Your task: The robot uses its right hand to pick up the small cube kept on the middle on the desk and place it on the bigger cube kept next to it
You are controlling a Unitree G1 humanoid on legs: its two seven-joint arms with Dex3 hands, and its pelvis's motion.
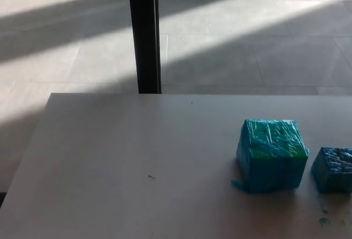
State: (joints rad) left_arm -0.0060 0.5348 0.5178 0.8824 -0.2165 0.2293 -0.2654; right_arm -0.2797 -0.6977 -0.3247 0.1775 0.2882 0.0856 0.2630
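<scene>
Sunlit floor tiles fill the upper half of the head view, crossed by broad bands of shadow, with a dark upright post standing at about 11 o'clock from the picture's centre, just behind the desk's far edge. Below it lies the pale desk, its surface bare on the left except for a tiny dark speck. At about 4 o'clock sits the big cube, wrapped in crinkled blue-green film, its top greener than its sides, a small flap of wrap sticking out at its lower left corner. Just beside it, at its 3 o'clock and apart from it by a narrow gap, rests the small cube, darker blue and cut off by the picture's right edge. Both stand flat on the desk. A few green flecks mark the desk below the small cube. Neither hand shows, so their fingers cannot be told.
</scene>
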